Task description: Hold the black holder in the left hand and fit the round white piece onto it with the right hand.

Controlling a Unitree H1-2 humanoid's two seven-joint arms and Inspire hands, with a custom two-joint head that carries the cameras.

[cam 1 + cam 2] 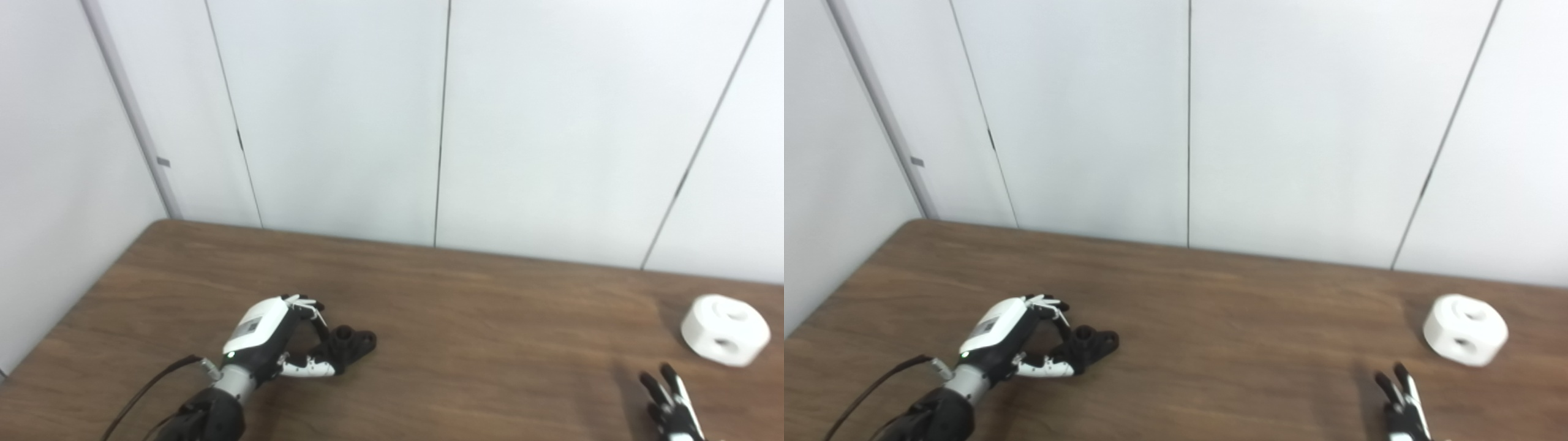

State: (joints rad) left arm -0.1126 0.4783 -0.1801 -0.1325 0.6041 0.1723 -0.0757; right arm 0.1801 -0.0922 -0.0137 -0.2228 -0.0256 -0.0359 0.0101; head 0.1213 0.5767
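Table [465, 306]: brown wood-grain top against white wall panels; it bears both parts, set well apart, one towards each arm.
Left hand [269, 343]: low over the table's left side, fingers and thumb curled round the black holder, seemingly closing a grip; whether it is lifted I cannot tell.
Round white piece [726, 329]: sits at the far right, holes showing on top and side, untouched.
Black holder [350, 343]: lies by the left fingertips, within their curl.
Right hand [670, 404]: only spread fingertips show at the bottom edge, holding nothing, just short of the white piece, probably placed to reach for it.
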